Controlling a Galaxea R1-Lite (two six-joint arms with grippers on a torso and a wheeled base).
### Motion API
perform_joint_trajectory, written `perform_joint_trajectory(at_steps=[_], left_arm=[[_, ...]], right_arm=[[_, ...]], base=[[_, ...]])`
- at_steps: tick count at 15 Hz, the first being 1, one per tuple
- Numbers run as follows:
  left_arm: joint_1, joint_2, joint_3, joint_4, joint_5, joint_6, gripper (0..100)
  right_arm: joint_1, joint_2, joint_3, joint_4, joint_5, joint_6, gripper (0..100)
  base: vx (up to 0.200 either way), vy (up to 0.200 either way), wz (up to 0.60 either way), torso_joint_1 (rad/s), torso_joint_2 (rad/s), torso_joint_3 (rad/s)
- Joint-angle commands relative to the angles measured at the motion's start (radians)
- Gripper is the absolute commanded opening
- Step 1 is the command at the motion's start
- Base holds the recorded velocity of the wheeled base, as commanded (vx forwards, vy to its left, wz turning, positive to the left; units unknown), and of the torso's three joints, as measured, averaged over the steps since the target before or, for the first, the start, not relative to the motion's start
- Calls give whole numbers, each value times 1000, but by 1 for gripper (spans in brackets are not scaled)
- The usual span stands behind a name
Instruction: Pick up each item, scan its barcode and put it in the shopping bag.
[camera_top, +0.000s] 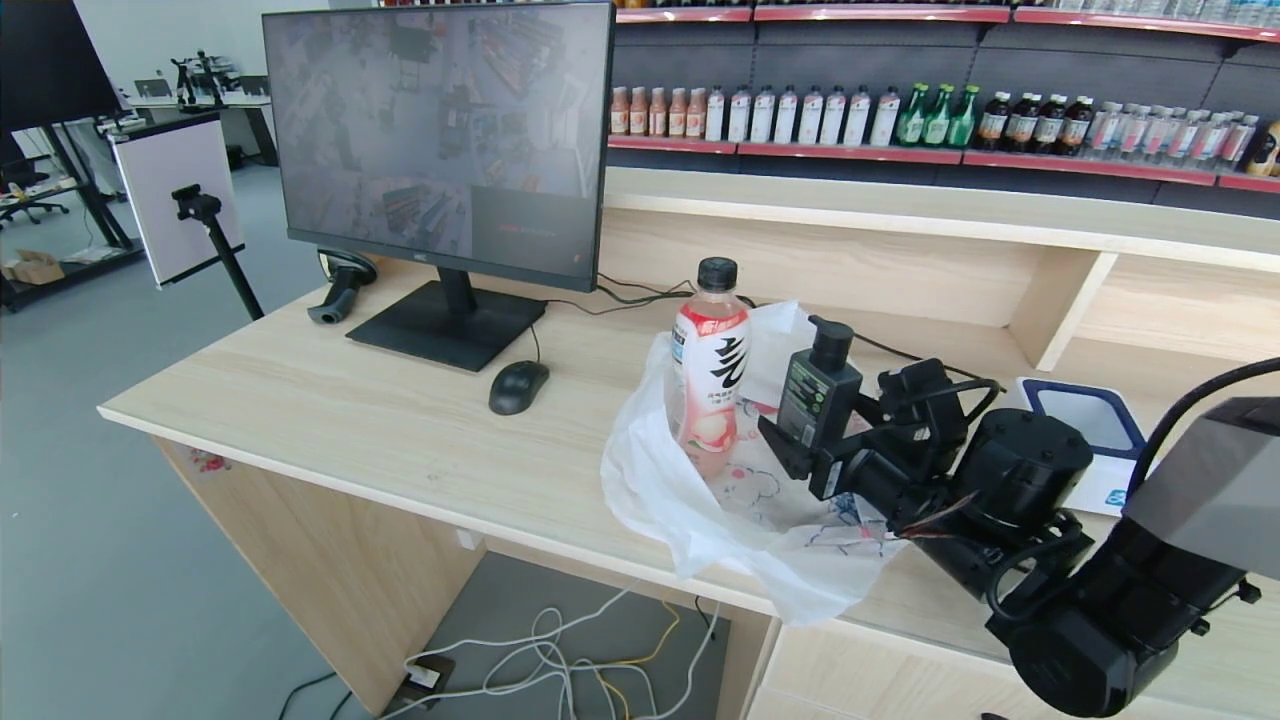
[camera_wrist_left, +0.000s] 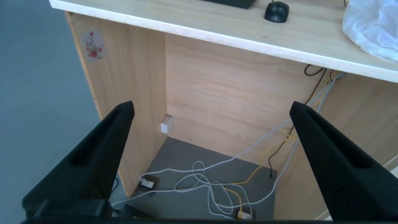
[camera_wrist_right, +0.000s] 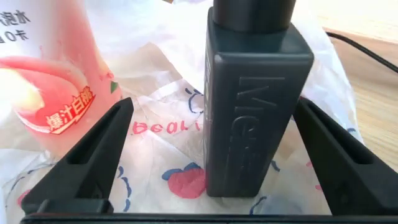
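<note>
A white plastic shopping bag (camera_top: 680, 500) lies open on the desk. A pink peach drink bottle (camera_top: 710, 370) stands upright in it. Beside that stands a dark green pump bottle (camera_top: 818, 385), its base on the printed plastic (camera_wrist_right: 155, 112). My right gripper (camera_top: 815, 430) is open around the dark bottle (camera_wrist_right: 255, 106), with a gap on only one side between the fingers (camera_wrist_right: 93, 155) and the bottle. The pink bottle (camera_wrist_right: 50, 81) is just outside one finger. My left gripper (camera_wrist_left: 211, 107) hangs open and empty below the desk's front edge.
On the wooden desk (camera_top: 350, 410) are a monitor (camera_top: 440, 140), a black mouse (camera_top: 518, 386), a handheld scanner (camera_top: 340, 285) and a white and blue device (camera_top: 1085, 420) behind my right arm. Drink shelves (camera_top: 900, 115) line the back. Cables (camera_wrist_left: 211, 186) lie on the floor under the desk.
</note>
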Motion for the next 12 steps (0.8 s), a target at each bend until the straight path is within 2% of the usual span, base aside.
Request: perform_joint_trajectory(at_steps=[1, 6, 8, 10, 11, 12], left_arm=[[0, 0, 0, 0, -2, -1, 100], [0, 0, 0, 0, 0, -1, 100], [0, 0, 0, 0, 0, -1, 100], [0, 0, 0, 0, 0, -1, 100], [0, 0, 0, 0, 0, -1, 100], [0, 0, 0, 0, 0, -1, 100]], right_arm=[[16, -81, 40, -3, 0, -1, 100], [8, -261, 144, -3, 0, -1, 100], [-10, -517, 307, -3, 2, 2, 100], [-9, -646, 439, -3, 2, -6, 100], [-9, -661, 459, -3, 2, -6, 100], [5, -753, 560, 0, 3, 5, 100]], base=[[0, 0, 0, 0, 0, 0], [0, 0, 0, 0, 0, 0], [0, 0, 0, 0, 0, 0], [0, 0, 0, 0, 0, 0], [0, 0, 0, 0, 0, 0], [0, 0, 0, 0, 0, 0]])
